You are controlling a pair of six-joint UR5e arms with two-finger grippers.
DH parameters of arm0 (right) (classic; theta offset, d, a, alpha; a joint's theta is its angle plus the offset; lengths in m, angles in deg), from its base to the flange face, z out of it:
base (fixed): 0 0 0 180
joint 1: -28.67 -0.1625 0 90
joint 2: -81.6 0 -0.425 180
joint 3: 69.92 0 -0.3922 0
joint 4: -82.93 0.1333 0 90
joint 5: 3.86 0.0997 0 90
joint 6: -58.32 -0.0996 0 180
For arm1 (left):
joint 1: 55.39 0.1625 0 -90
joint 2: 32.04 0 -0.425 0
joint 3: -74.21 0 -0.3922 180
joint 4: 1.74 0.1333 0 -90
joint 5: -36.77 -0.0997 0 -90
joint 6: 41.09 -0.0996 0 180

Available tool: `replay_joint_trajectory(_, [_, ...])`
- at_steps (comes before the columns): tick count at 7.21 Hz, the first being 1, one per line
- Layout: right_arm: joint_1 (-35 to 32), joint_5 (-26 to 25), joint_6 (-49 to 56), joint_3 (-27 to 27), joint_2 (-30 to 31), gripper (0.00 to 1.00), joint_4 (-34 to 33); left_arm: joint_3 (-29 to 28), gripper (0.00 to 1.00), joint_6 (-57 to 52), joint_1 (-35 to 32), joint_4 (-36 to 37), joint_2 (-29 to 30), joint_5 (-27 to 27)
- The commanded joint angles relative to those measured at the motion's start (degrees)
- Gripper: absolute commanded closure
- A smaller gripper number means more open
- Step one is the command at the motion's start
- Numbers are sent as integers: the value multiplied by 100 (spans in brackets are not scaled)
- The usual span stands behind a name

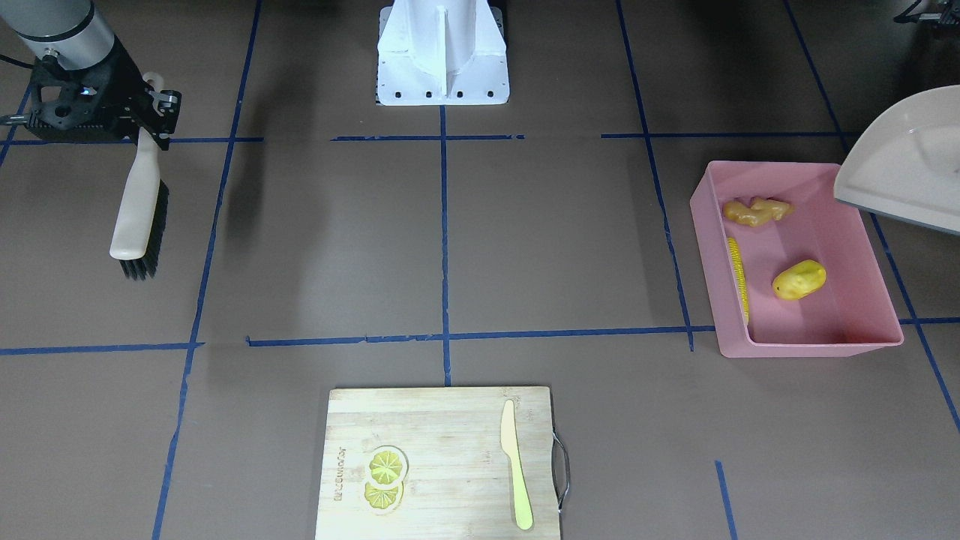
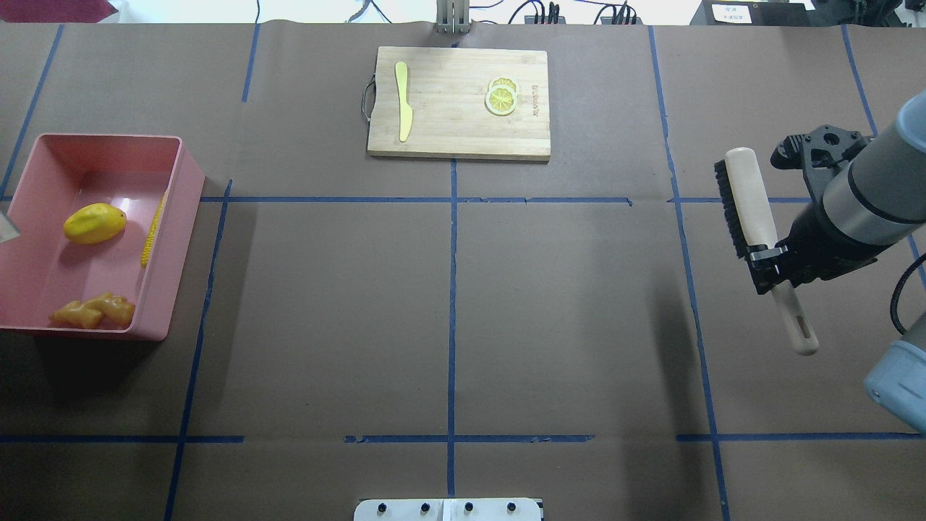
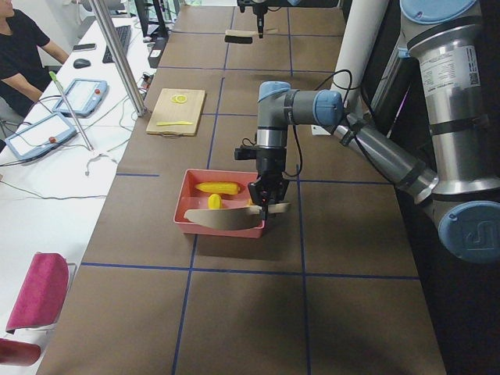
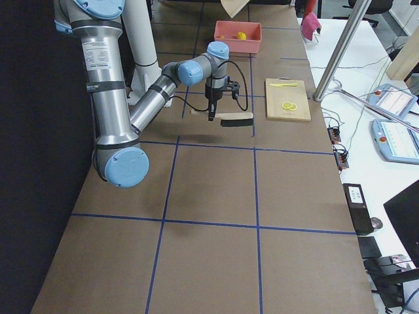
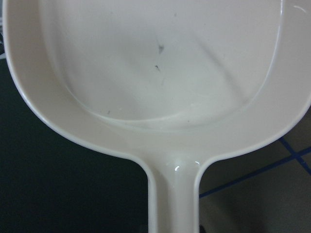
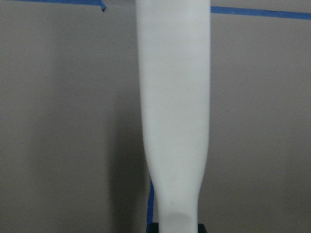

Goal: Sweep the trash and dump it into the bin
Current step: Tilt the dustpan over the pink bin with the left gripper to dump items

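Overhead exterior view: at middle right, the right gripper [image 2: 771,262] is clamped on the handle of a brush [image 2: 749,202], bristles toward frame left. At the left edge, the pink bin [image 2: 177,239] holds all the trash. The ginger root [image 2: 94,311] lies in its lower corner. Above it are the potato-like lump [image 2: 94,223] and the corn cob [image 2: 152,230], which lies along the right wall. A beige dustpan [image 1: 900,165] hangs over the bin's rim, and whether the left gripper [image 3: 264,199] has its jaws closed cannot be told. Farthest, at top centre, a cutting board [image 2: 456,137] carries a knife [image 2: 403,101] and lemon slices [image 2: 501,95].
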Motion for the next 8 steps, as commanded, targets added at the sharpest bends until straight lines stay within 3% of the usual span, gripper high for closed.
replay_joint_trajectory(1, [-20, 34, 142, -6, 711, 100, 638, -64, 95, 3, 6, 354, 890, 452])
replay_joint_trajectory(2, [-29, 295, 124, -137, 1194, 100, 1321, -90, 95, 21, 32, 398, 1147, 550])
replay_joint_trajectory(5, [-143, 429, 106, -803, 1979, 100, 2703, -126, 95, 38, 364, 364, 1597, 1068])
replay_joint_trajectory(6, [-231, 595, 45, -1250, 2173, 99, 3544, -126, 95, 47, 496, 372, 1745, 1095])
replay_joint_trajectory(8, [-293, 641, -244, -1806, 2306, 99, 4393, -274, 95, 73, 882, 329, 2000, 1095])
